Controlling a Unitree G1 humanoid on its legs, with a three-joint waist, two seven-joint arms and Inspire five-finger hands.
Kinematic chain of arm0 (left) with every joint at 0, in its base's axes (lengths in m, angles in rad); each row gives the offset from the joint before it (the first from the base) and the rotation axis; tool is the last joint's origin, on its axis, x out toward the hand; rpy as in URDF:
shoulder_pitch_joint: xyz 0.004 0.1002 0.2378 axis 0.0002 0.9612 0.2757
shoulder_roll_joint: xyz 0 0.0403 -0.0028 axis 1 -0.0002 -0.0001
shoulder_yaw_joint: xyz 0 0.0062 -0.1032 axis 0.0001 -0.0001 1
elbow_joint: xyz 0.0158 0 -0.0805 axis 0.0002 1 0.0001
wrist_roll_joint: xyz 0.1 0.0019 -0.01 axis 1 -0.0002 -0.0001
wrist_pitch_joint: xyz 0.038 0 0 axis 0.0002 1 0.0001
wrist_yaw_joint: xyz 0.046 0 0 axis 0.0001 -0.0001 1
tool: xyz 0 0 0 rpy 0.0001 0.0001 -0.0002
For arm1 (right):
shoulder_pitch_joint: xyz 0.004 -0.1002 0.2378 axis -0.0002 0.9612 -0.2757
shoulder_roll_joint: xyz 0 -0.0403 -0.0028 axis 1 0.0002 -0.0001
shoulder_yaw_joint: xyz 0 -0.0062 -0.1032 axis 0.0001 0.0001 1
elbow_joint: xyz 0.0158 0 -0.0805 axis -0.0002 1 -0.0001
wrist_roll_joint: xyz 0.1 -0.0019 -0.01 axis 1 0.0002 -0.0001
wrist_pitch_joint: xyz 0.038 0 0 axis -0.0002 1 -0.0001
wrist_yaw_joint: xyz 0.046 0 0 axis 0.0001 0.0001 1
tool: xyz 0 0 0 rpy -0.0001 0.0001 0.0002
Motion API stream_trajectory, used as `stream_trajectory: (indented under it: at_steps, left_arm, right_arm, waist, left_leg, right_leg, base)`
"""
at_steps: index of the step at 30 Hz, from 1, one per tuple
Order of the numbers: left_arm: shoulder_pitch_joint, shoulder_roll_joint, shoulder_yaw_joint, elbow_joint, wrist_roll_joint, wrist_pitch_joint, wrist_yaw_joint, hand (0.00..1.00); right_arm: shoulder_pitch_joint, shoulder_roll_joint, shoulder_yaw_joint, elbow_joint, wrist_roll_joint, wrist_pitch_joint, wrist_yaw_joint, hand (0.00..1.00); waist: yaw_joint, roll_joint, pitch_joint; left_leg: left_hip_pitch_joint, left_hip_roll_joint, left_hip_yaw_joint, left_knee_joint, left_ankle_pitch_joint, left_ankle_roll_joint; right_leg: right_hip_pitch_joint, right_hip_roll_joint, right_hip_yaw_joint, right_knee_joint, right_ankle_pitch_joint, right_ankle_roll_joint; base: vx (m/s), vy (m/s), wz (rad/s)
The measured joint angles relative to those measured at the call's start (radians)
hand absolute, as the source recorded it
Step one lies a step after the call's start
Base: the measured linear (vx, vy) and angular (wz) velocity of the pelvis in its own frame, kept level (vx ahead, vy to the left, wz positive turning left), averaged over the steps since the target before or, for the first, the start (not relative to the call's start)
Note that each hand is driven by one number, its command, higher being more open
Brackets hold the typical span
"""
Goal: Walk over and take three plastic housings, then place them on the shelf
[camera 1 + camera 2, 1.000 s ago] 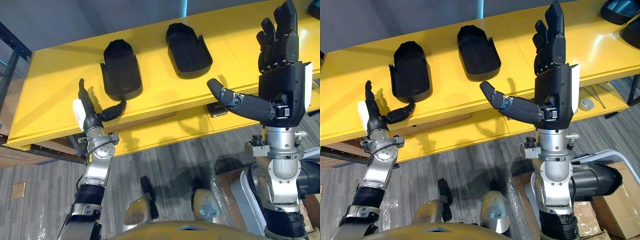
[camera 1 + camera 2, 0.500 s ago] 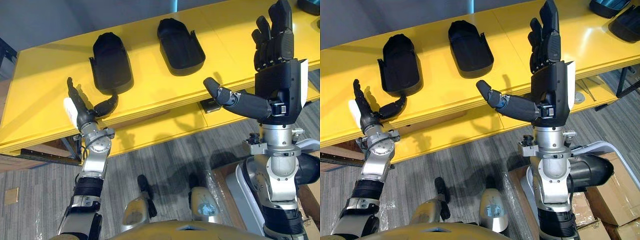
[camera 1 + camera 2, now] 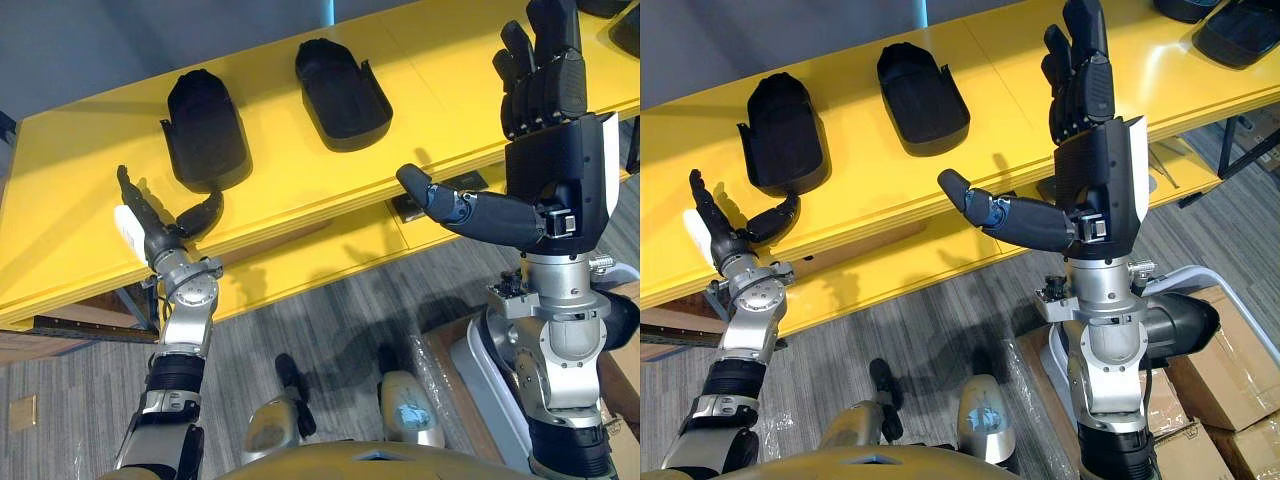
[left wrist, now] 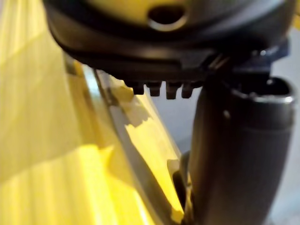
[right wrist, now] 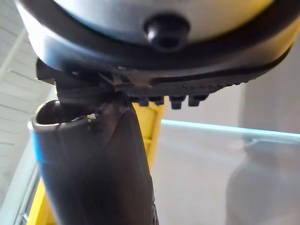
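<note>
Two black plastic housings lie on the yellow table (image 3: 90, 230): the left housing (image 3: 205, 130) and the right housing (image 3: 340, 80). Further dark housings (image 3: 1240, 35) show at the table's far right. My left hand (image 3: 152, 238) is raised at the table's front edge, open, its thumb (image 3: 200, 212) reaching toward the near end of the left housing; I cannot tell if it touches. My right hand (image 3: 555, 150) is held up open to the right of the right housing, fingers straight and thumb (image 3: 440, 200) stretched out, holding nothing.
A lower yellow tier (image 3: 320, 255) runs under the table top, with a small dark flat item (image 3: 405, 208) on it. Cardboard boxes (image 3: 1230, 370) sit on the grey floor at the lower right. A dark metal frame (image 3: 70, 325) stands at the left.
The whole picture has shifted, so the camera has moved; more housings have come into sight at the far right. Both hands stay open in the same raised pose.
</note>
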Motion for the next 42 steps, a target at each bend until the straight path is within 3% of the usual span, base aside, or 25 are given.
stream_trajectory:
  at_steps: [6, 10, 13, 16, 18, 23, 26, 29, 34, 40, 42]
  left_arm:
    - [0.017, -0.028, 0.004, -0.006, -0.046, -0.022, 0.01, 1.0]
    - [0.178, -0.098, -0.02, -0.234, -0.119, -0.024, -0.006, 1.0]
    - [0.365, -0.138, -0.069, -0.507, -0.153, -0.048, -0.093, 1.0]
    - [0.52, -0.162, -0.104, -0.714, -0.235, -0.105, -0.262, 1.0]
    - [0.598, -0.166, -0.104, -0.791, -0.35, -0.155, -0.435, 1.0]
    - [0.632, -0.164, -0.089, -0.797, -0.489, -0.193, -0.655, 1.0]
    - [0.631, -0.155, -0.097, -0.797, -0.637, -0.195, -0.793, 1.0]
    - [0.627, -0.152, -0.132, -0.797, -0.747, -0.195, -0.87, 1.0]
    - [0.609, -0.146, -0.209, -0.797, -0.771, -0.197, -0.928, 1.0]
    - [0.519, -0.104, -0.297, -0.776, -0.84, -0.197, -0.984, 1.0]
    - [0.486, -0.094, -0.327, -0.735, -0.859, -0.224, -0.971, 1.0]
  right_arm:
    - [0.039, 0.0, -0.021, -0.073, 0.034, 0.0, 0.044, 1.0]
    - [0.09, 0.015, -0.028, -0.086, 0.032, -0.002, 0.053, 1.0]
    - [0.162, 0.071, -0.011, -0.086, 0.019, -0.002, 0.029, 1.0]
    - [0.202, 0.107, -0.006, -0.085, -0.028, -0.002, -0.023, 1.0]
    - [0.205, 0.12, -0.006, -0.073, -0.056, -0.002, -0.084, 1.0]
    - [0.186, 0.138, -0.012, 0.011, -0.082, 0.015, -0.172, 1.0]
    - [0.168, 0.183, -0.008, 0.142, -0.031, 0.084, -0.199, 1.0]
    - [0.181, 0.226, -0.009, 0.265, -0.004, 0.136, -0.237, 1.0]
    - [0.246, 0.237, -0.016, 0.315, 0.004, 0.146, -0.279, 1.0]
    - [0.353, 0.242, -0.116, 0.298, 0.006, 0.146, -0.311, 1.0]
    - [0.406, 0.25, -0.162, 0.267, 0.036, 0.145, -0.318, 1.0]
  waist:
    - [-0.006, 0.015, -0.015]
    - [-0.021, 0.021, -0.022]
    - [-0.007, 0.032, -0.052]
    - [0.029, 0.053, -0.089]
    - [0.058, 0.062, -0.105]
    - [0.09, 0.047, -0.128]
    - [0.09, 0.02, -0.147]
    - [0.088, 0.008, -0.157]
    - [0.082, 0.009, -0.158]
    - [0.02, -0.002, -0.164]
    - [-0.023, -0.012, -0.165]
  left_leg:
    - [0.004, -0.013, 0.002, 0.0, -0.002, 0.003]
    - [0.037, -0.029, -0.017, -0.001, -0.015, 0.001]
    - [0.033, -0.035, -0.06, -0.003, -0.019, 0.001]
    - [0.017, -0.036, -0.115, -0.002, -0.019, 0.001]
    - [0.017, -0.036, -0.15, 0.0, -0.013, -0.006]
    - [0.013, -0.036, -0.193, 0.0, -0.007, -0.01]
    - [0.015, -0.035, -0.194, -0.001, -0.006, -0.01]
    - [0.02, -0.035, -0.176, -0.003, -0.011, -0.009]
    - [0.038, -0.03, -0.115, -0.004, -0.021, -0.008]
    - [0.058, -0.009, -0.006, -0.003, -0.046, -0.019]
    - [0.08, 0.002, 0.07, 0.002, -0.065, -0.031]
  right_leg:
    - [0.004, -0.016, 0.001, 0.003, 0.005, 0.009]
    - [0.053, -0.031, -0.018, -0.001, -0.003, 0.008]
    - [0.074, -0.039, -0.054, -0.008, -0.023, 0.014]
    - [0.105, -0.04, -0.107, -0.039, -0.024, 0.013]
    - [0.132, -0.039, -0.148, -0.056, -0.027, 0.008]
    - [0.161, -0.031, -0.198, -0.075, -0.031, 0.0]
    - [0.166, -0.03, -0.199, -0.081, -0.027, -0.005]
    - [0.168, -0.03, -0.184, -0.092, -0.024, -0.005]
    - [0.154, -0.024, -0.123, -0.115, -0.001, -0.004]
    - [0.107, -0.001, -0.005, -0.129, 0.02, -0.011]
    - [0.079, 0.019, 0.081, -0.133, 0.029, -0.009]
  base:
    - [0.03, 0.006, 0.01]
    - [0.06, 0.016, 0.15]
    - [0.05, -0.011, 0.36]
    - [0.05, -0.018, 0.49]
    - [0.04, -0.024, 0.44]
    - [0.01, -0.024, 0.3]
    - [0.01, -0.009, 0.01]
    - [0.02, 0.008, -0.14]
    - [0.01, 0.017, -0.36]
    - [0.0, -0.001, -0.59]
    - [0.03, -0.01, -1.04]
